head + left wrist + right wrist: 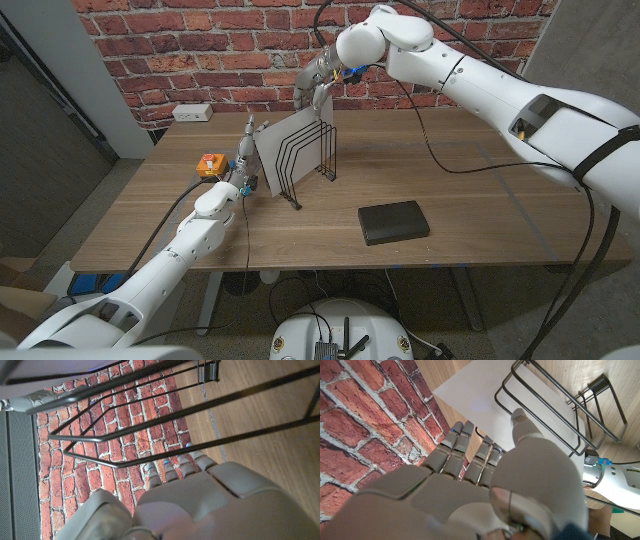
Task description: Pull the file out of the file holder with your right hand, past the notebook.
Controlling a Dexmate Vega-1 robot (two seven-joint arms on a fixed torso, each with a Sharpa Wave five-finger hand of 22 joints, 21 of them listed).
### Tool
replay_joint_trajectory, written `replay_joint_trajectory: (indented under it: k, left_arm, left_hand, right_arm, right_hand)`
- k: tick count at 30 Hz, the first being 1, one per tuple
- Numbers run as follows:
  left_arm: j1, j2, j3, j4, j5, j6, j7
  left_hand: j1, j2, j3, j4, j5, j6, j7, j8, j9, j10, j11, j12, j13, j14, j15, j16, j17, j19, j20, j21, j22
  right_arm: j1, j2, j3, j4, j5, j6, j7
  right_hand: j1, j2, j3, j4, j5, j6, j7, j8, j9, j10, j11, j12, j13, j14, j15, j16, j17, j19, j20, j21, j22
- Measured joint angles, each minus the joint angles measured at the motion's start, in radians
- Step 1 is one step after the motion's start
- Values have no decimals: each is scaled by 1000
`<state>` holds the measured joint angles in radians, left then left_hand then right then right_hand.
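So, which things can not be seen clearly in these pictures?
- Right hand on the file: in the head view too small to tell a grip; in the right wrist view the hand's own back hides the contact.
- Left hand by the holder: touch too small to tell in the head view.
- Notebook: cover shows no detail.

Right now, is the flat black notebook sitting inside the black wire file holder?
No, the flat black notebook lies by itself on the wooden table, apart from the black wire file holder.
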<state>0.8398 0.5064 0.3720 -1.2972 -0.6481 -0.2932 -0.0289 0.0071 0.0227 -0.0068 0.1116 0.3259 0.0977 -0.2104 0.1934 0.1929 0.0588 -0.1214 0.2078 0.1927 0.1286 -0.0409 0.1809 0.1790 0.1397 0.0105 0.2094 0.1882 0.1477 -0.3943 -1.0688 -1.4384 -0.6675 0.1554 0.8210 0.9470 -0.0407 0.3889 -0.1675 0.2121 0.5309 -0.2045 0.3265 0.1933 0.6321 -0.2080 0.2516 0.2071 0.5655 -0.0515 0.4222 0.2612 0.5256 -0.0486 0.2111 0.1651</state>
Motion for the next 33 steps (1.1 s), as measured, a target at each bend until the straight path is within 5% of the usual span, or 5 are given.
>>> replay_joint_trajectory:
  k: [18,33]
  left_arm:
    - [0,-1,1,0,1,0,0]
    - [0,-1,1,0,1,0,0]
  left_hand:
    - [0,0,0,0,0,0,0,0,0,0,0,0,0,0,0,0,0,0,0,0,0]
    - [0,0,0,0,0,0,0,0,0,0,0,0,0,0,0,0,0,0,0,0,0]
  right_arm:
    - [-42,-15,18,-20,-63,24,-94]
    - [-66,-19,30,-19,-94,50,-164]
  right_hand:
    - [73,-2,-31,7,19,125,-2,72,23,151,1,8,22,140,-15,18,13,62,-5,0,5]
    - [123,16,-110,20,51,199,3,176,37,274,-1,-8,97,286,-58,-39,54,99,-9,-4,10]
